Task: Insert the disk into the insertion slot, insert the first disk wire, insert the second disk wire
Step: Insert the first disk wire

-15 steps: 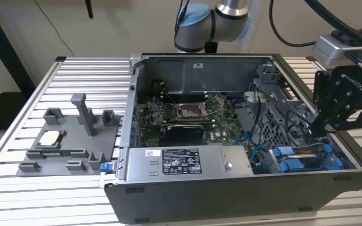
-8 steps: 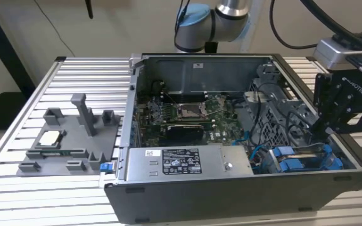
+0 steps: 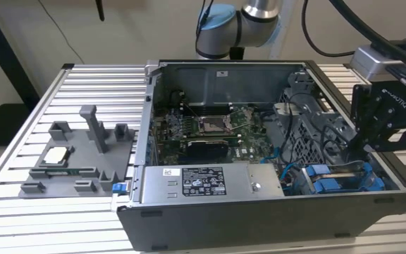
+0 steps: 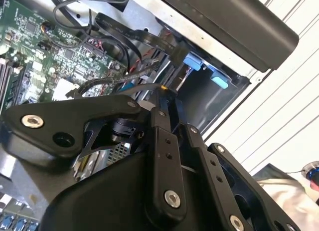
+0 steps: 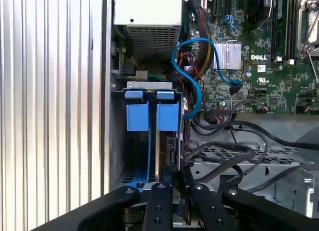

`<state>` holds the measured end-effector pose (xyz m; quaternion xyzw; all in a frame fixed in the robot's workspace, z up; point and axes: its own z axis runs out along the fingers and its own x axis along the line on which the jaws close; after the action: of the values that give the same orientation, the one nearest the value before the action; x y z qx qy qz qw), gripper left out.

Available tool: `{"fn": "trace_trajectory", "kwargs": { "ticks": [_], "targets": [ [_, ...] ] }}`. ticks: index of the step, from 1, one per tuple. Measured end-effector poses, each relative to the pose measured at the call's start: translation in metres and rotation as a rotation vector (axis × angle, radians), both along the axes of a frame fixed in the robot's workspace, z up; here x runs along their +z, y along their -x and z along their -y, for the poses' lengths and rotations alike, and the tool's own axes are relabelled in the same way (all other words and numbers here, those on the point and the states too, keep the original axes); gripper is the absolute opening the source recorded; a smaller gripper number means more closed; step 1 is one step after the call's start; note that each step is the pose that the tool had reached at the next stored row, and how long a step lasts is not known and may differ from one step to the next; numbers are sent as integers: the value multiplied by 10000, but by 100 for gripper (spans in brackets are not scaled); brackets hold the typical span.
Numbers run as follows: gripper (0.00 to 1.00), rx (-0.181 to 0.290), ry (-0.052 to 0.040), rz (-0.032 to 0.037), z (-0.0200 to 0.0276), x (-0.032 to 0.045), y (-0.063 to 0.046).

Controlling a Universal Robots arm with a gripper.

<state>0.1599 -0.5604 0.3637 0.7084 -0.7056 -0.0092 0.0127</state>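
— Disk (image 5: 168, 141)?
— Edge-on inside the insertion slot (image 5: 118, 141), blue carrier tabs (image 5: 167, 116) showing; looks seated.
— Gripper (image 5: 173, 175)?
— Fingers (image 5: 158, 201) pinched shut close to the disk's edge, likely for wiring; what they pinch, unclear.

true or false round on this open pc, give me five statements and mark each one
1. The computer case lies open on a slatted metal table. True.
2. In the exterior view the gripper hangs over the grey fixture tray. False: it is inside the case at the exterior view's right, by the insertion slot; the tray lies outside the case, at the exterior view's left.
3. In the first wrist view a blue cable loops at the edge of the motherboard. True.
4. The power-supply box stands on the table outside the case. False: it sits inside the case.
5. The insertion slot's plastic tabs are red. False: they are blue.
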Motion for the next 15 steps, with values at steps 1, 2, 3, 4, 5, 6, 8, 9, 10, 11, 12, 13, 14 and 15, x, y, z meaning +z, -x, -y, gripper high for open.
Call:
{"fn": "trace_trajectory", "kwargs": {
  "ticks": [1,2,3,4,5,6,8,9,10,11,12,13,14,15],
  "targets": [
    [19,0,0,6,0,-9,0],
    [19,0,0,13,3,-18,0],
    [19,0,-2,15,12,-26,0],
    [19,1,-10,18,24,-37,0],
    [19,1,-14,19,34,-50,0],
    [19,1,-19,24,39,-68,0],
    [19,3,-16,33,41,-103,0],
    [19,8,-17,38,40,-121,0],
    [19,15,-16,46,40,-136,0],
    [19,24,-16,54,38,-147,0],
    [19,35,-16,59,38,-158,-2],
    [19,50,-19,64,37,-167,-5],
    [19,69,-23,69,34,-175,-7],
    [19,95,-31,73,30,-183,-11]
  ]
}}
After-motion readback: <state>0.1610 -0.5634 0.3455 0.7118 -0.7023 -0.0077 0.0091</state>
